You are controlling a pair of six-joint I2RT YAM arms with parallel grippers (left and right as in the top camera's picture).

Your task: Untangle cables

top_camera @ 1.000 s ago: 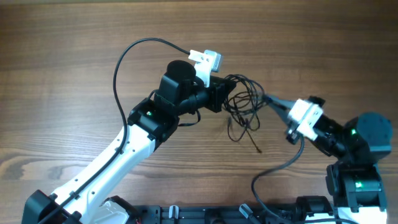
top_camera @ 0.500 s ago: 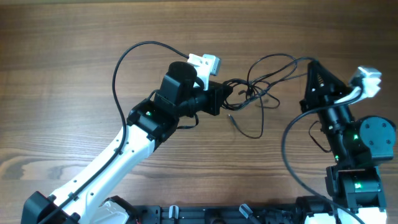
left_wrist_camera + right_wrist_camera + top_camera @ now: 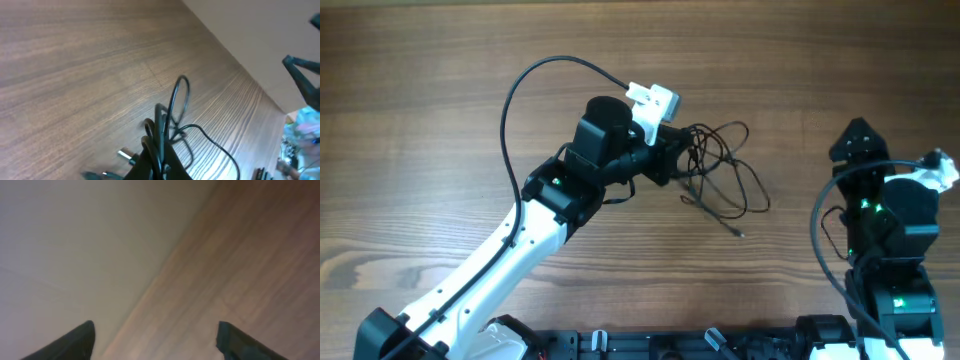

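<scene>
The cables [image 3: 703, 160] hang as a loose dark tangle above the wooden table, just right of my left gripper [image 3: 680, 158]. That gripper is shut on a bundle of strands; in the left wrist view the cables [image 3: 161, 130] run up out of the closed left gripper [image 3: 160, 160] into a standing loop. One small plug end [image 3: 738, 233] trails toward the front, and another plug [image 3: 126, 155] lies beside the jaws. My right gripper [image 3: 855, 140] is raised at the far right, well away from the tangle. In its wrist view the right gripper [image 3: 155, 337] is open with nothing between its fingers.
The left arm's thick black wire [image 3: 515, 100] arcs over the table behind the arm. A white camera mount [image 3: 653, 100] sits on the left wrist. The arm bases [image 3: 720, 345] line the front edge. Bare wood table [image 3: 420, 80] lies below the tangle.
My right gripper let go of the strand it had pulled out, opened, and drew back to the far right. The stretched cables fell slack beside the left gripper, which stayed shut.
</scene>
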